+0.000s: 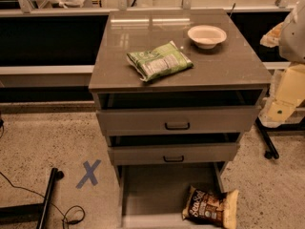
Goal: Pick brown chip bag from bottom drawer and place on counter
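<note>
**WHILE THE BAG IS LYING IN THE DRAWER, THE APPROACH IS PENDING**

Because the brown chip bag (pixel 209 208) is lying untouched in the bottom drawer (pixel 157 190), the step in hand is judged to be the approach before the pick. The gripper (pixel 287 97) is hanging at the right edge of the view, beside the cabinet. Whether it is spread or pressed together cannot be told.

The bag is lying well below the gripper and to its left, at the drawer's front right corner. One end appears to be overhanging the side wall. The bench (pixel 228 66) is sitting to the gripper's left, below its height, and is carrying a green snack bag (pixel 159 61) and a white bowl (pixel 207 36).

The next move is calling for a descent down and leftward. The gripper should be arriving spread above the crinkly bag and clear of the two upper drawers.
</note>
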Controlling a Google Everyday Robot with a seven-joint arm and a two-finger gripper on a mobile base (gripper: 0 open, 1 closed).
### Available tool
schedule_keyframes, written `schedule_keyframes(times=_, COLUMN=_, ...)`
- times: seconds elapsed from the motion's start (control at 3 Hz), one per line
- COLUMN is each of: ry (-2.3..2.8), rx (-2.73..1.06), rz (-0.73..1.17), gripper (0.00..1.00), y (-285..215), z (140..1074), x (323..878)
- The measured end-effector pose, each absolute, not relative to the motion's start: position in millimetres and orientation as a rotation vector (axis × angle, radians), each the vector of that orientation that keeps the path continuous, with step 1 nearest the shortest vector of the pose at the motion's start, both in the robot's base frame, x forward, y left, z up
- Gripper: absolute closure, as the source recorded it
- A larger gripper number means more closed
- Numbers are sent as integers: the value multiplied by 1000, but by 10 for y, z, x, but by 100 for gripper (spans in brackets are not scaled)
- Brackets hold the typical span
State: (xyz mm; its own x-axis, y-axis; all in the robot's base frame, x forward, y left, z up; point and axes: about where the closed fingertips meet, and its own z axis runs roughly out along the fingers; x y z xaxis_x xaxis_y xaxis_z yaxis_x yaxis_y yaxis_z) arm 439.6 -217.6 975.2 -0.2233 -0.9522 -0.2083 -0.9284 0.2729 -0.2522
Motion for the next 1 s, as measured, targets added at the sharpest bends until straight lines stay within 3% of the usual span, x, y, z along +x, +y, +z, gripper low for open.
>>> schedule_keyframes(times=1.0, ry=2236, rx=-1685, rz=-101, gripper=0, y=-2554, z=8849, x=4554)
